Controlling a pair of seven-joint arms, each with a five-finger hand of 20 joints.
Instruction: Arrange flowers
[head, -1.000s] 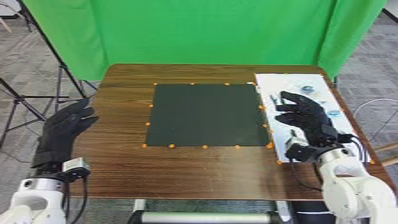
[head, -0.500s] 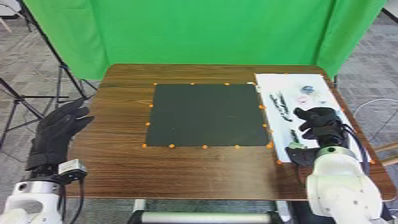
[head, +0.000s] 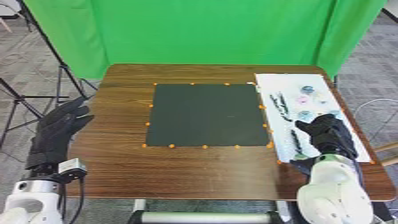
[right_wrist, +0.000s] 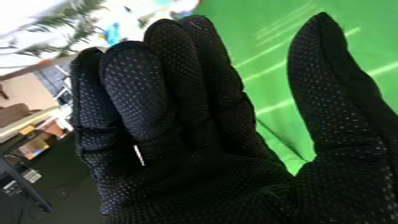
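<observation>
The flowers are laid out on the white sheet; by the right hand, fingers straight and together, thumb apart, one should be pinched gently, neighbours left undisturbed.

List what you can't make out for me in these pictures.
- Head view: anything on the white sheet beneath the right hand, covered by that hand and its arm.
- Head view: the kind of the blue bloom and pink bloom, too small.
- Right wrist view: the green sprigs' full shape, blurred and cut by the picture's edge.
</observation>
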